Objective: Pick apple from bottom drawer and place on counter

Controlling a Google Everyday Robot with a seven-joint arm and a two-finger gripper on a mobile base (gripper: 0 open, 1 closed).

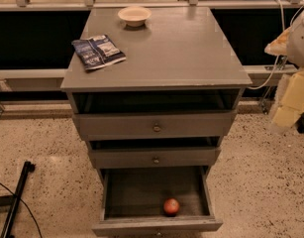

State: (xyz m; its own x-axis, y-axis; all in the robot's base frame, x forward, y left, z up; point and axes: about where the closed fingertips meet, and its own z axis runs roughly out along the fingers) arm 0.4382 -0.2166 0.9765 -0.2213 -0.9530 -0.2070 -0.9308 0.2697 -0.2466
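The gripper (290, 102), far right, its state I cannot tell, should descend from above onto the apple (171, 206) in the bottom drawer (134, 190).

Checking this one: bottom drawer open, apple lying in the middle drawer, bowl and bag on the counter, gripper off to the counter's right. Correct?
Not quite. The camera view shows the apple in the bottom drawer, near its front, not in the middle one. The rest holds: bowl and bag on the counter, gripper off to its right, at the picture's edge.
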